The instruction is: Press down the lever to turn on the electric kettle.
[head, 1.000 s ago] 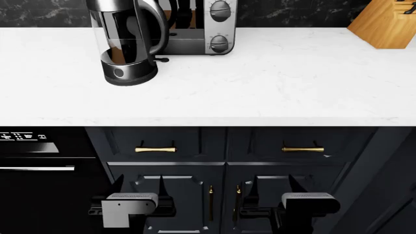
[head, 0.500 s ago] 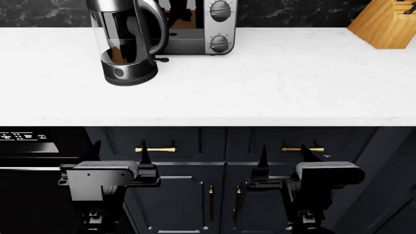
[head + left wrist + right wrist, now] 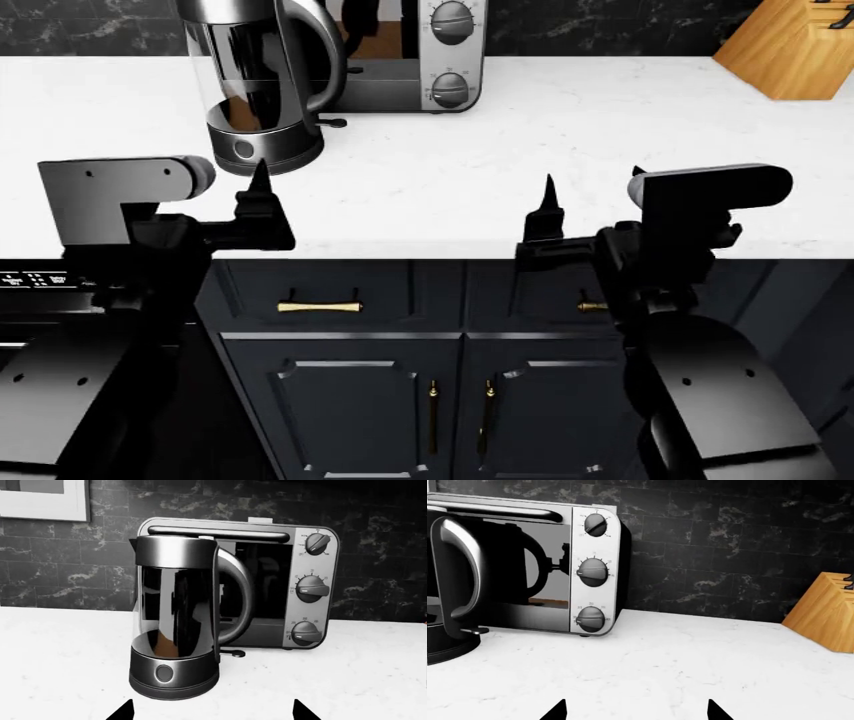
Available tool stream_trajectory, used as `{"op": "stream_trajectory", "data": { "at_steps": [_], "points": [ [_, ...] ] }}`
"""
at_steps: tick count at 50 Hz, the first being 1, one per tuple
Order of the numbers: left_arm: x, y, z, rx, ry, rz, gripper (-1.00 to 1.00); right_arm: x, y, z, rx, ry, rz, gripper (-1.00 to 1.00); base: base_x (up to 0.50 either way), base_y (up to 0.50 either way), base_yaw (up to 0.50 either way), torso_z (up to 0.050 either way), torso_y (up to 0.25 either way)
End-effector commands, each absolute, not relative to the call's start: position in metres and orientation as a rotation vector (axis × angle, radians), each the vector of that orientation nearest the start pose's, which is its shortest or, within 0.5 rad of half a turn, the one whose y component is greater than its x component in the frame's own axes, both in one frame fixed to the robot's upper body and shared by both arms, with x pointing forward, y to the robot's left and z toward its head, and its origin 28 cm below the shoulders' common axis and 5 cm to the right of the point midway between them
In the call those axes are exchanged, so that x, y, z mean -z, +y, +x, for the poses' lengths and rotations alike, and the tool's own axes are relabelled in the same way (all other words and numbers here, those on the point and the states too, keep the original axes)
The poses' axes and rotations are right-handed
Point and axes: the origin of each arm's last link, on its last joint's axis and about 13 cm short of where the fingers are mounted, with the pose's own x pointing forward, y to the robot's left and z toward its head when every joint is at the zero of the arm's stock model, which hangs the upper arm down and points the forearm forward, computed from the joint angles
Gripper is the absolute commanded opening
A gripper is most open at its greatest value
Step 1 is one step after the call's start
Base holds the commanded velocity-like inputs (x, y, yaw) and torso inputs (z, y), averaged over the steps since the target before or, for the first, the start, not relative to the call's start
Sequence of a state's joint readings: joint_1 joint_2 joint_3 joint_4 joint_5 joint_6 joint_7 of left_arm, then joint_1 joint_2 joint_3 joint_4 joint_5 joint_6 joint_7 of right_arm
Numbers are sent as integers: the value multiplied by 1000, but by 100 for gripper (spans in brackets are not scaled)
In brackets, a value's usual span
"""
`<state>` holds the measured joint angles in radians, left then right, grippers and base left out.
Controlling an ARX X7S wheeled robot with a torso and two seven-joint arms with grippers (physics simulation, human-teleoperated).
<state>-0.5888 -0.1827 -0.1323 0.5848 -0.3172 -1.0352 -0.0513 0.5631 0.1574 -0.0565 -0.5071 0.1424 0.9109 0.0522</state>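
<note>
The lever [image 3: 231,653] juts untouched from the foot of the electric kettle [image 3: 179,620], upper left of my head view, against the oven [image 3: 293,587]. In a second I have raised both arms from cupboard level to the worktop [image 3: 534,170] edge. Left claw [image 3: 260,205] and right claw [image 3: 545,215], both spread and empty, remain well short; the press lies ahead.

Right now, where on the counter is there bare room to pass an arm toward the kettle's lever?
Bare white marble counter spans from the chrome-and-glass electric kettle rightward to the wooden knife block, and in front of both. It is crowded behind the kettle: the silver toaster oven stands close behind the small black lever.
</note>
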Motion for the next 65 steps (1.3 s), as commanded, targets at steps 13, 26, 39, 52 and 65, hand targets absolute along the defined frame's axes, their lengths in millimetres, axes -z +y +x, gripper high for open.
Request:
{"op": "stream_trajectory", "data": {
  "at_steps": [13,26,39,52,65],
  "points": [
    [-244,258,277,45,-145,-65,100,-227,-113,292,-64,-117,-94,100,0,0,0,0,0],
    [-238,259,275,36,-145,-64,100,-222,-114,291,-63,-113,-72,100,0,0,0,0,0],
    [-236,258,277,36,-134,-57,100,-220,-114,294,-54,-110,-93,100,0,4,0,0,0],
    [-236,258,280,27,-134,-47,100,-219,-114,295,-52,-98,-86,100,0,418,0,0,0],
    [-235,258,279,27,-133,-39,100,-219,-114,295,-62,-70,-73,100,69,388,0,0,0]
  ]
}}
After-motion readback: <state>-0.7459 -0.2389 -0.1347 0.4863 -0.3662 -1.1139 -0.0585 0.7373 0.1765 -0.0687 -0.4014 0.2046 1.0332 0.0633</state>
